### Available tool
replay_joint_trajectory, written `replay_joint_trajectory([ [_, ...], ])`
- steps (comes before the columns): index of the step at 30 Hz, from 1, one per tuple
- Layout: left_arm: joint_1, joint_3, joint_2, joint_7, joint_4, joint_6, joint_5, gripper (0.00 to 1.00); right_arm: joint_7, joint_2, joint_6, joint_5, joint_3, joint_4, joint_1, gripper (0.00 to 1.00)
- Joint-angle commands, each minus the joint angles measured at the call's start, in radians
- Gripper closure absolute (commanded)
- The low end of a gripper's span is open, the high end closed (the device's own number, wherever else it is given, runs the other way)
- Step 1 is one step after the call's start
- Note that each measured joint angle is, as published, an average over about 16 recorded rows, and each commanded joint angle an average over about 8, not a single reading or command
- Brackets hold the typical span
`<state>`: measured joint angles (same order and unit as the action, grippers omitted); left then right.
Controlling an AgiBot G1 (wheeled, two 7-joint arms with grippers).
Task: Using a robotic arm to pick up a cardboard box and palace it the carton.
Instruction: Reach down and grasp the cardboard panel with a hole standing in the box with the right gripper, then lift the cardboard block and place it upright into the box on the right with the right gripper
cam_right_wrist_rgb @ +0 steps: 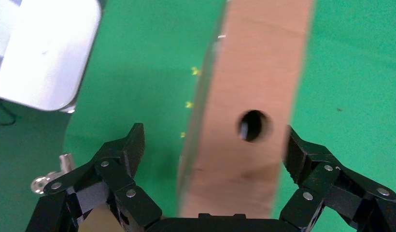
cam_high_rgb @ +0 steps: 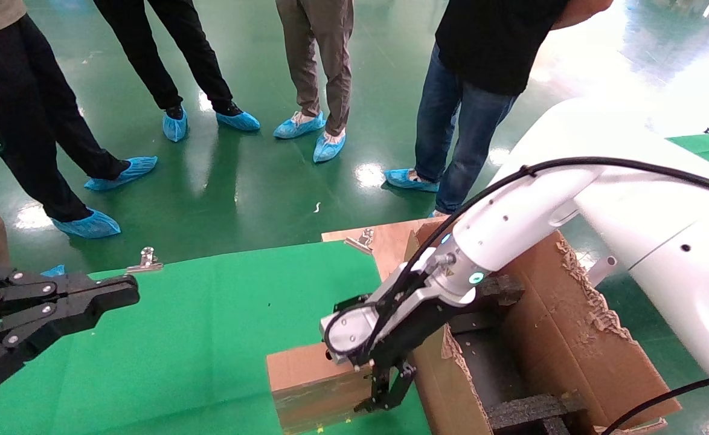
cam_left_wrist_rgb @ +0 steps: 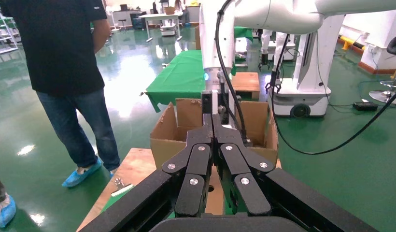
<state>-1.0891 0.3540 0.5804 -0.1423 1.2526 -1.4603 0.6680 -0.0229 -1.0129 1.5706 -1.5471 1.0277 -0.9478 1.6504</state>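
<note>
Now, green cloth [cam_high_rgb: 209, 314] over a table, glossy green floor [cam_high_rgb: 258, 175], five onlookers. One cardboard box [cam_high_rgb: 306, 386] beside one carton [cam_high_rgb: 572, 338]; right gripper [cam_high_rgb: 389, 391] spread wide, astride it, holding nothing. Left gripper [cam_high_rgb: 122, 293] parked, closed.

floor [cam_high_rgb: 258, 181]: glossy green | light: overhead glare | bystanders [cam_high_rgb: 481, 90]: blue shoe covers

The right arm [cam_high_rgb: 572, 205] is white and glossy, with small dark holes and a black cable along it. Its wrist has a teal round light and a grey-white camera block [cam_high_rgb: 348, 331]. Both grippers, right [cam_high_rgb: 391, 386] and left [cam_high_rgb: 126, 290], are black linkages with silver screws.
</note>
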Motion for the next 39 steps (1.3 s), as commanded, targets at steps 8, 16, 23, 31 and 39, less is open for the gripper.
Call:
replay_joint_trajectory([
  [8, 0.000, 0.000, 0.000, 0.000, 0.000, 0.000, 0.000, 0.00, 0.005, -0.011, 0.000, -0.006, 0.023, 0.003, 0.005, 1.00],
  [16, 0.000, 0.000, 0.000, 0.000, 0.000, 0.000, 0.000, 0.00, 0.005, -0.007, 0.000, -0.004, 0.016, 0.001, 0.003, 1.00],
  [23, 0.000, 0.000, 0.000, 0.000, 0.000, 0.000, 0.000, 0.00, 0.005, -0.005, 0.000, -0.003, 0.012, 0.000, 0.002, 1.00],
  [31, 0.000, 0.000, 0.000, 0.000, 0.000, 0.000, 0.000, 0.00, 0.005, -0.004, -0.001, -0.002, 0.010, -0.001, 0.002, 1.00],
  [39, 0.000, 0.000, 0.000, 0.000, 0.000, 0.000, 0.000, 0.00, 0.005, -0.004, -0.001, -0.001, 0.009, -0.002, 0.002, 1.00],
])
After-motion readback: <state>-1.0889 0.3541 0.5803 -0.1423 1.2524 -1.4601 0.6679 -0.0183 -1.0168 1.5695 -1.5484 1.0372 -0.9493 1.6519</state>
